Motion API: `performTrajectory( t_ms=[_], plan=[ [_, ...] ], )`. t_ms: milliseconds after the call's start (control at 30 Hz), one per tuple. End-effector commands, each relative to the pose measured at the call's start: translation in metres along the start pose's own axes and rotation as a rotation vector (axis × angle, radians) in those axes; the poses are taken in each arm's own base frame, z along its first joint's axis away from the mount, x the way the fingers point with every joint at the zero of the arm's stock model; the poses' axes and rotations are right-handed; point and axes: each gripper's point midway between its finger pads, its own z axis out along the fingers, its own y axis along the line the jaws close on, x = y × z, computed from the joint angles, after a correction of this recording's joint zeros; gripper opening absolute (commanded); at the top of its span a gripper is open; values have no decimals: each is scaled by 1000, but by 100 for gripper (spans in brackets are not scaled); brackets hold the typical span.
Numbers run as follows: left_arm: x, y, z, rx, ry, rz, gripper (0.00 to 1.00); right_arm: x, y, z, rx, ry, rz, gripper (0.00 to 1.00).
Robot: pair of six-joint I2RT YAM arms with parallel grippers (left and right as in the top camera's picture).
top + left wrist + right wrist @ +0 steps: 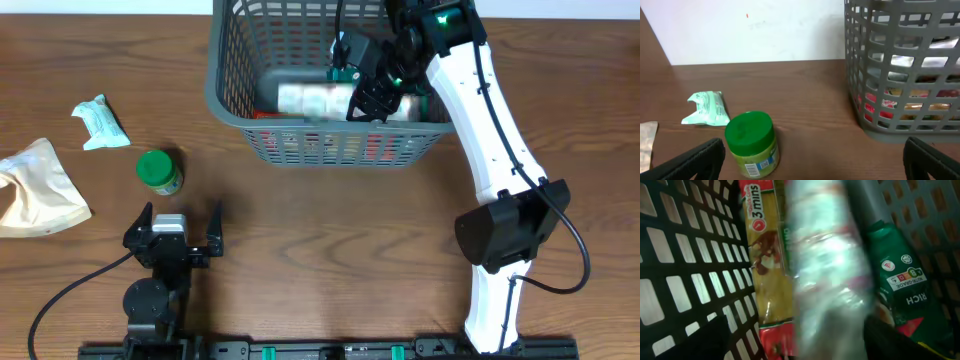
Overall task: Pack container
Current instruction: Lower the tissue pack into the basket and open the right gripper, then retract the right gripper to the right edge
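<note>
The large grey basket (340, 146) stands at the back middle of the table; its lattice wall also shows in the left wrist view (890, 75). My right gripper (368, 95) reaches down inside it. In the right wrist view its fingers (797, 342) are spread wide around a blurred clear-wrapped roll package (832, 280), which lies in the basket (312, 98); the left finger stands apart from it. My left gripper (178, 232) is open and empty near the front left. A green-lidded jar (751, 144) stands just ahead of its fingers (812, 165).
The basket holds a yellow-red "3 mins" packet (765, 255) and a dark green packet (905, 285). On the table at the left are the jar (160, 170), a mint-green packet (103, 122) and a beige bag (35, 190).
</note>
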Motion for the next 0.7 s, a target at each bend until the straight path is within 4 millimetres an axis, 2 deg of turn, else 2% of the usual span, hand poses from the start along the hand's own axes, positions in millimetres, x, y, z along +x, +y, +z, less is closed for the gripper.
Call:
performTrajectory(
  t_ms=[0, 167, 300, 400, 467, 567, 667],
  plan=[
    [17, 1, 2, -9, 39, 12, 99, -13, 2, -6, 8, -41, 1, 72],
    [17, 1, 2, -9, 39, 12, 99, -29, -9, -19, 69, -103, 60, 72],
    [17, 1, 2, -9, 39, 12, 99, -41, -34, -57, 246, -146, 179, 73],
    [17, 1, 2, -9, 39, 12, 99, -44, -62, -107, 476, -189, 331, 72],
    [17, 1, 2, -9, 39, 12, 99, -43, -71, -145, 598, -237, 409, 72],
    [17, 1, 2, -9, 39, 12, 99, -32, -77, -209, 760, -336, 569, 74],
    [17, 1, 2, -9, 39, 12, 99, -9, -71, -263, 848, -437, 742, 80]
  ],
)
